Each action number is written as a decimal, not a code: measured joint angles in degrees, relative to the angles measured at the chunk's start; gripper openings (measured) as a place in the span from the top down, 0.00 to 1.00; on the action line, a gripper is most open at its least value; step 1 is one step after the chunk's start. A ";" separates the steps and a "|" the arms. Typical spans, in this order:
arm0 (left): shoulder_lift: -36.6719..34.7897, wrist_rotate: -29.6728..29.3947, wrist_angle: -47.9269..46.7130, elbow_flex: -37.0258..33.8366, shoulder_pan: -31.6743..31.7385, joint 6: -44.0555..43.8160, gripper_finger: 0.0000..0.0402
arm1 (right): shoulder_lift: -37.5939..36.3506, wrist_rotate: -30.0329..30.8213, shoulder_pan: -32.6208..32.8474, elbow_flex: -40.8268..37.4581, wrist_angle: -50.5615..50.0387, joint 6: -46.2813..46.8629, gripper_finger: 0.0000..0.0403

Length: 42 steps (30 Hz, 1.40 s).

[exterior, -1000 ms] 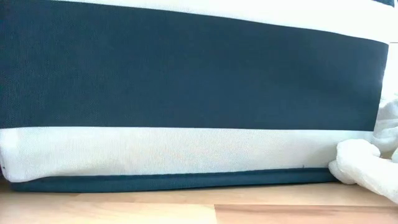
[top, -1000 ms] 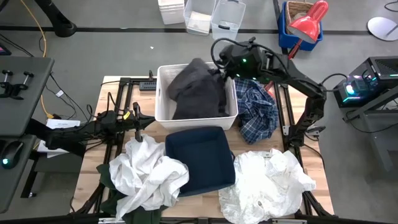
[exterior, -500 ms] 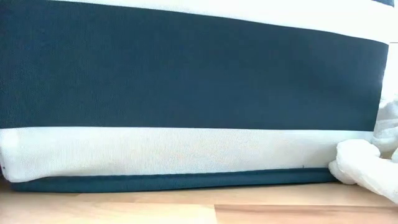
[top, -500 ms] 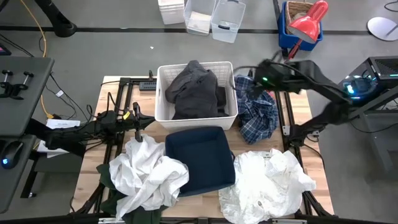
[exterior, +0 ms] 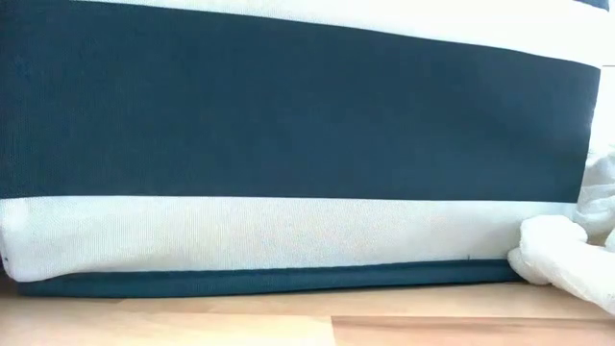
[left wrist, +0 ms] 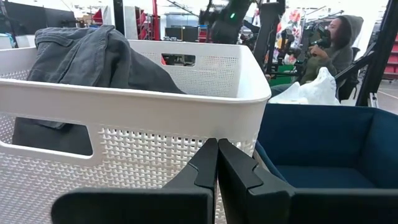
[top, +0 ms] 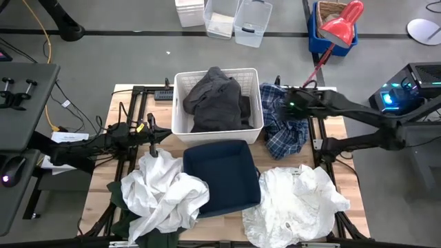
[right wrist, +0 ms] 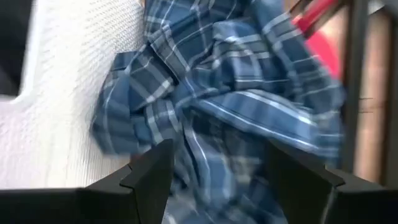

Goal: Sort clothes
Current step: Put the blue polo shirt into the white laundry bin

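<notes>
A dark grey garment lies in the white slatted basket and also shows in the left wrist view. A blue-and-white plaid shirt lies crumpled on the table to the right of the basket. My right gripper is open above it, its fingers on either side of the shirt's folds. White garments lie at the front left and front right. A dark green one sticks out under the left white one. My left gripper is shut and empty, left of the basket.
A navy blue bin stands open in front of the basket, and its wall fills the low view. Table frame bars run along both sides. A person sits in the room beyond the table.
My right gripper has gone from above the basket's far right corner toward the table's right edge and down, and now stands over the plaid shirt. The dark grey garment, bulging up by the gripper before, has settled lower in the basket.
</notes>
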 joint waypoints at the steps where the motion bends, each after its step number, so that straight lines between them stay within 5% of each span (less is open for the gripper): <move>1: 0.00 0.01 0.00 -0.01 0.01 0.00 1.00 | 0.75 -0.77 -1.48 -1.51 2.44 -0.08 0.40; 10: 0.00 0.02 -0.01 0.00 0.01 0.00 1.00 | 9.53 -4.19 -10.98 -9.32 12.88 0.85 0.40; 19: 0.00 0.00 0.00 0.00 0.02 0.00 1.00 | 19.84 -11.00 -11.59 -19.41 23.52 1.08 0.40; 26: 0.00 0.04 -0.02 0.00 0.00 0.00 1.00 | 21.08 -11.42 -11.28 -25.21 28.77 -0.24 0.41; 29: 0.00 0.02 -0.02 0.00 0.00 0.00 1.00 | 21.09 -11.03 -11.15 -25.22 27.71 -4.81 0.51; 34: 0.00 0.04 -0.02 -0.01 0.01 0.00 1.00 | 20.63 -11.05 -10.78 -25.22 26.46 -9.93 0.89; 42: 0.00 0.01 -0.01 -0.01 0.00 0.00 1.00 | 10.29 -14.04 -10.61 -26.77 22.01 -12.16 0.89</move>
